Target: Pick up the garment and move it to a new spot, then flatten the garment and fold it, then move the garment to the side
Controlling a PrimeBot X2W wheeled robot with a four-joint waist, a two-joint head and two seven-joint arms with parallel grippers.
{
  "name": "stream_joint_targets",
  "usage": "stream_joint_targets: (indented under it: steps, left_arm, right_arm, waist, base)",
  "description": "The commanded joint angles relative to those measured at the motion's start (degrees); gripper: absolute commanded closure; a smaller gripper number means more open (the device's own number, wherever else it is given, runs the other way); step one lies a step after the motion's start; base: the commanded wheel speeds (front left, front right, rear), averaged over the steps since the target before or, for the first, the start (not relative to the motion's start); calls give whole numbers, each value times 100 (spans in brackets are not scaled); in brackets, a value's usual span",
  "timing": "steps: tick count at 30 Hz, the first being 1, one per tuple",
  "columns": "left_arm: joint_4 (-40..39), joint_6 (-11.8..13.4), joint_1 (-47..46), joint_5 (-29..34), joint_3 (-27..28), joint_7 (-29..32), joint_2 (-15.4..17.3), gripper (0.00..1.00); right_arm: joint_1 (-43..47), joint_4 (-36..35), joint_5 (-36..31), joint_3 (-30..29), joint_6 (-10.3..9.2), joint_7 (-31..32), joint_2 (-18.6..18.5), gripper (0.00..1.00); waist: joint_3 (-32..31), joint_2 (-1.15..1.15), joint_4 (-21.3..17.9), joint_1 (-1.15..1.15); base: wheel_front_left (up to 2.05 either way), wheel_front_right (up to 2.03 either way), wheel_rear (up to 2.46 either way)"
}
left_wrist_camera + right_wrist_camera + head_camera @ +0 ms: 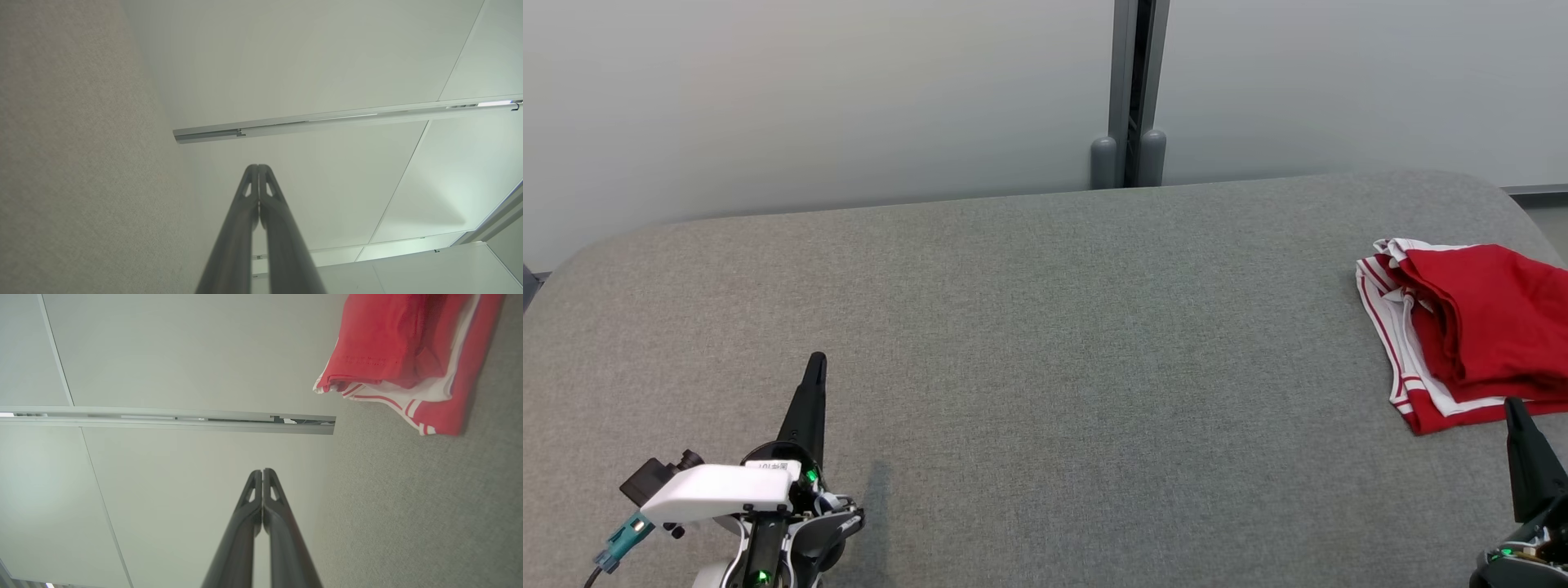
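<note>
The garment (1474, 327) is seen folded at the table's (1045, 351) 3 o'clock edge, so the final move aside is judged done. The left gripper (815, 363) at 7 o'clock and the right gripper (1515, 406) at 5 o'clock are clenched on nothing. Any further shift would call for the right one to be opened, and the post (1131, 98) at 12 o'clock is well apart.
</note>
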Motion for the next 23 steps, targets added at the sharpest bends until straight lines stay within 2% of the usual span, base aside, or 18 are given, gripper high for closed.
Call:
stream_joint_targets:
  steps: [1,23]
  left_arm:
    - [-18,-32,-71,-46,30,12,33,100]
    - [-19,-33,-71,-45,32,13,32,100]
  right_arm:
    - [25,-17,16,-20,0,32,-50,100]
    - [25,-18,17,-18,0,31,-50,100]
  waist:
    - [0,0,0,0]
    - [0,0,0,0]
  base:
    - [0,0,0]
    - [0,0,0]
